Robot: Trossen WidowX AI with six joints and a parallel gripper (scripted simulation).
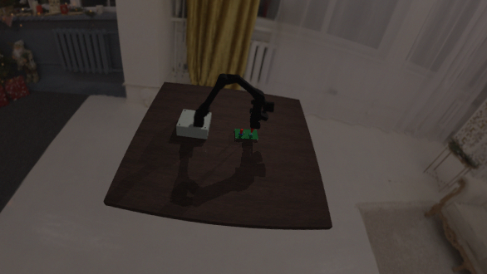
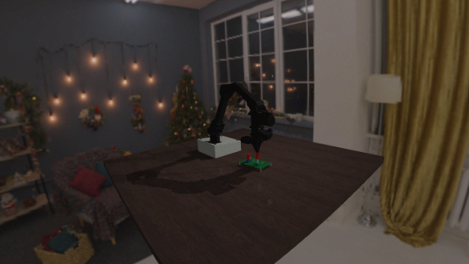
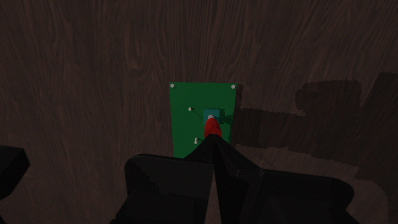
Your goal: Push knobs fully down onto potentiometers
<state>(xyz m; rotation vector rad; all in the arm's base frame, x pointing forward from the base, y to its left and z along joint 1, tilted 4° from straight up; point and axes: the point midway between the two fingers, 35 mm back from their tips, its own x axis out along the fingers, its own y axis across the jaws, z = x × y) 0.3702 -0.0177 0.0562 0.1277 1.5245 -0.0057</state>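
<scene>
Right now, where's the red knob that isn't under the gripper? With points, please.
In the exterior view, the red knob point(image 1: 241, 130) point(image 2: 248, 156) stands above the blue potentiometer point(image 1: 240, 134) point(image 2: 248, 161), left of the closed gripper point(image 1: 254, 127) point(image 2: 257, 152) point(image 3: 213, 137).
</scene>
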